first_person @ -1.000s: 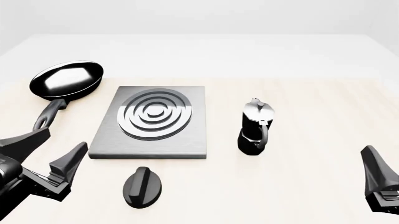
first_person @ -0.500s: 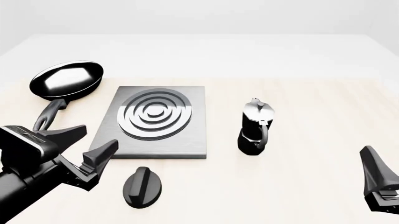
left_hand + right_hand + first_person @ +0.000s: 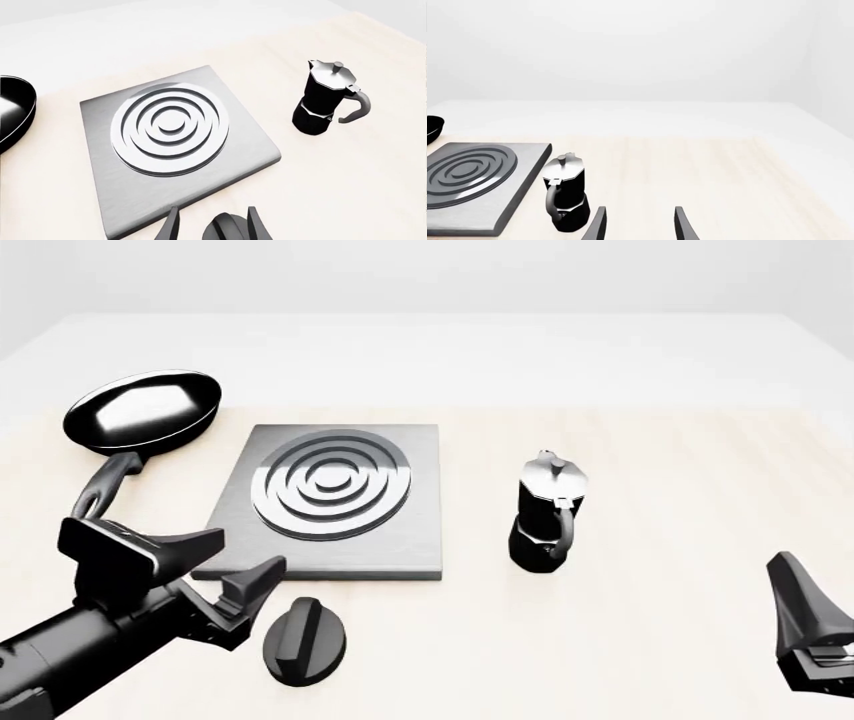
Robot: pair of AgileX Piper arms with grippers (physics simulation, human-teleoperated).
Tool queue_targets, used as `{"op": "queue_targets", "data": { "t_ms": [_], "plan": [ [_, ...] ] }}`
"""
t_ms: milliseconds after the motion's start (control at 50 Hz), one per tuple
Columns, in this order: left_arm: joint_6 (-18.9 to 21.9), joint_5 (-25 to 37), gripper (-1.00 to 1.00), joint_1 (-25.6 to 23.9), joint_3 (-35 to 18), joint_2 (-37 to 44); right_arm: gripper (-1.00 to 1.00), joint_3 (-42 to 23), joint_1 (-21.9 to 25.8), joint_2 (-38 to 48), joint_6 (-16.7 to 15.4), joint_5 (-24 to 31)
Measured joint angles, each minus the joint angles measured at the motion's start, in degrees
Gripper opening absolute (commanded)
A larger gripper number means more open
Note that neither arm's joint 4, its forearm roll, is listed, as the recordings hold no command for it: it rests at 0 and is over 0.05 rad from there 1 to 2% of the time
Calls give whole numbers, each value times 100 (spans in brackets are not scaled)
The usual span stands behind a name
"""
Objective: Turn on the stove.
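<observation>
Pan (image 3: 144, 410) far left, clear of the work. Left gripper (image 3: 230, 571) spread wide, empty, angled at the knob (image 3: 306, 640), which lies just beside it near the stove's (image 3: 400, 540) front edge; likely lining up to straddle and twist. Since a second ago it has advanced rightward toward the knob. Pot (image 3: 547, 512) untouched. Right gripper (image 3: 637, 222) parked, parted, unmoved.

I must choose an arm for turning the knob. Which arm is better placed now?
The left. In the front view, the left gripper is open and just beside the black knob; its wrist camera shows the knob between its fingers. The right gripper is far away, beyond the moka pot.
</observation>
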Motion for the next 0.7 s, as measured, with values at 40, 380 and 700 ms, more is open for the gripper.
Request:
{"op": "queue_targets", "data": {
  "t_ms": [40,380,700],
  "plan": [
    [-54,-66,100,-29,-3,114,100,1,2,16,1,-12],
    [-603,-509,100,-260,-75,995,100,4,14,118,42,-83],
    [-876,-836,100,-290,-65,1554,100,7,25,235,116,-164]
  ]
}}
